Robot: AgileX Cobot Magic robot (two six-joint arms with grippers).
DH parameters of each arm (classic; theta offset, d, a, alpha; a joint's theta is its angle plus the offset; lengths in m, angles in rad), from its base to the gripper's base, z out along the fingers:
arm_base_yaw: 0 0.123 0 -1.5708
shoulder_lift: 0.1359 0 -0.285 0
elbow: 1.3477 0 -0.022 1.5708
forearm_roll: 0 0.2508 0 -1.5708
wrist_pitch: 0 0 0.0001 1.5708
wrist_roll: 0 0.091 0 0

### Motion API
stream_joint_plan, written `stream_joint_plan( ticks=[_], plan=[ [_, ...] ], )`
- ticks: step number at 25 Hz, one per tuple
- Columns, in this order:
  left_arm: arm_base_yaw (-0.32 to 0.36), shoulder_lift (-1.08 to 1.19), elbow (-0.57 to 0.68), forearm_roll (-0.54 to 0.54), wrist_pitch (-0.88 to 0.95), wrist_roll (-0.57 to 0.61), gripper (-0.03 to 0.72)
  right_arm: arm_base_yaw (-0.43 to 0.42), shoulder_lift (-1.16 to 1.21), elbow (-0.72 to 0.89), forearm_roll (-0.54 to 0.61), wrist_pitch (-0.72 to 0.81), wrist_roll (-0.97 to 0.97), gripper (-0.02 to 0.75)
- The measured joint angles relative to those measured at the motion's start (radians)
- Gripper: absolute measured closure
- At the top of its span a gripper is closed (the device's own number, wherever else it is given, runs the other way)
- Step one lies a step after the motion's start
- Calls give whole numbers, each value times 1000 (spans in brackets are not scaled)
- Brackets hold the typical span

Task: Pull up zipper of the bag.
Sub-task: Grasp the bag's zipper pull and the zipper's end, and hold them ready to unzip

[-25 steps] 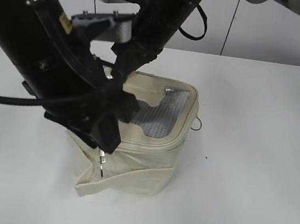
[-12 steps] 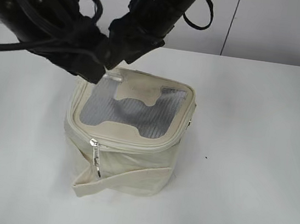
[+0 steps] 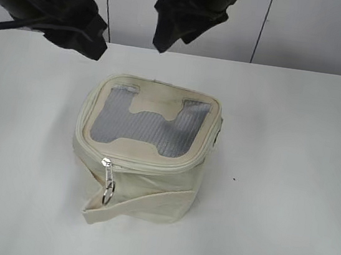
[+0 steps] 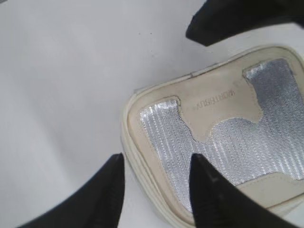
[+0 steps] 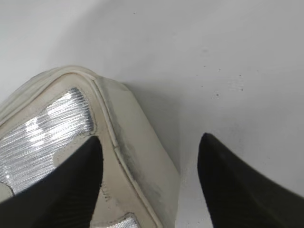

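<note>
The cream-white bag (image 3: 144,162) stands on the white table, lid up, with its grey mesh H-shaped panel (image 3: 145,127) showing. The zipper track (image 3: 153,165) runs round the lid edge. One silver slider with a ring pull (image 3: 108,179) hangs at the front left corner above the strap band (image 3: 141,204). A second slider is not clearly visible. My left gripper (image 3: 79,34) is open, raised above the bag's back left (image 4: 154,159). My right gripper (image 3: 178,25) is open, raised above the bag's back edge (image 5: 149,142). Neither touches the bag (image 4: 223,137) (image 5: 123,137).
The white table (image 3: 289,181) stretches round the bag on all sides. A white panelled wall (image 3: 309,32) stands behind the table's far edge. A small dark speck (image 3: 234,178) lies on the table right of the bag.
Both grippers have lifted up and away from the bag, leaving it free. The left one let go near the front zipper pull, whose ring now hangs down.
</note>
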Motion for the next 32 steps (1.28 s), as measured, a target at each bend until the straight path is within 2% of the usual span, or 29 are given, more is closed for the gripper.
stream_joint_plan(
  ticks=[5, 12, 21, 26, 32],
  plan=[
    [3, 31, -2, -31, -40, 100, 337, -56, -64, 44, -4, -1, 32, 269],
    [3, 138, -48, -122, -59, 237, 337, -157, -212, 287, -8, -2, 37, 286],
    [3, 306, -265, -189, -6, 379, 333, -180, -320, 538, -10, -2, 35, 287],
    [4, 409, -400, -276, 112, 539, 311, -180, -368, 629, -16, -2, 33, 291],
    [4, 537, -536, -355, 244, 669, 305, -191, -436, 701, -15, -3, 34, 296]
  ],
)
